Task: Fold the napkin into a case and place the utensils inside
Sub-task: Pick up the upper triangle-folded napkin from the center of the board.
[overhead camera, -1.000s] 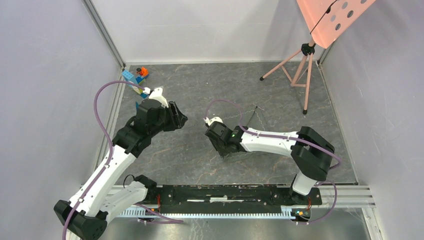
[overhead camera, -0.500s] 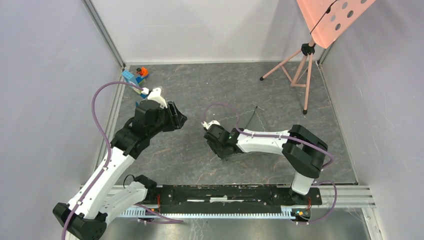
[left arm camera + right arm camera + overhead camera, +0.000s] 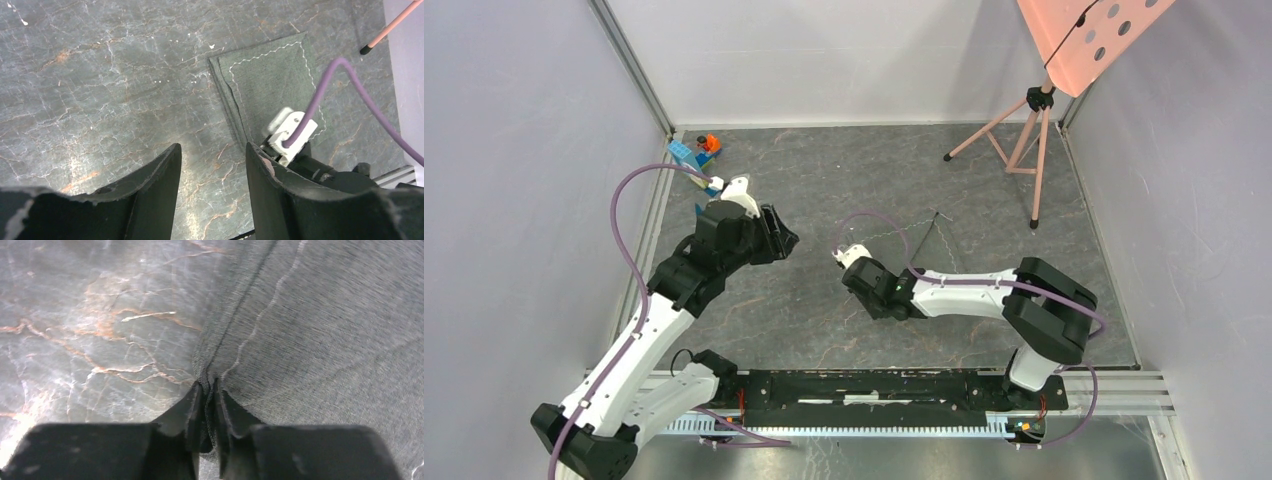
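Your right claw [image 3: 207, 390] is clamped on the near-left edge of the napkin [image 3: 325, 325], and only the very fingertips hold a thin ridge of cloth. That is the weak point. A quick lift could pull the edge free, since so little fabric is caught. The edge also looks layered there, so you may have one ply rather than both, and the fold would come out crooked.

The napkin lies flat around the middle of the bench [image 3: 804, 320], slightly towards its right edge, and nothing pins it. On this slick stone it will likely slide with the pull instead of folding. Your left claw [image 3: 212, 147] hangs with its fingers apart and empty over bare bench to the napkin's left, so it offers no anchor.

The right arm's purple cable [image 3: 325, 85] loops above the cloth and could brush it. The toy blocks [image 3: 699, 150] sit in the far-left corner and the tripod [image 3: 1024, 140] towards the far-right corner, both well clear. I cannot pick out the utensils with certainty.
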